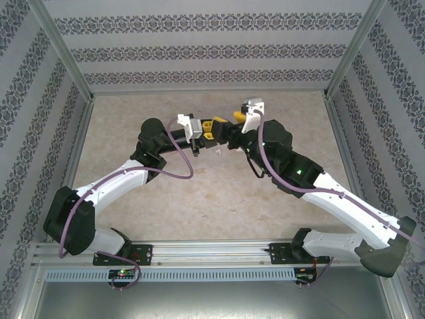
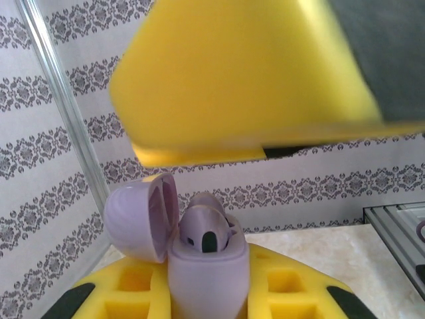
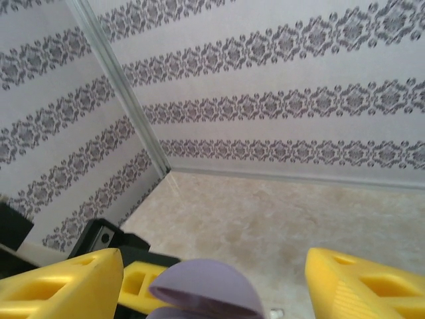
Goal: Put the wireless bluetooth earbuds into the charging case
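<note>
My left gripper is clamped on the purple case over the middle of the table. The case's lid is swung open to the left. One purple earbud looks seated inside; I cannot tell whether its partner is in. My right gripper hangs just above the case, fingers wide apart and empty. I judge this pair partly done at least, with any others left.

Damask-striped walls, mottled beige tabletop
</note>
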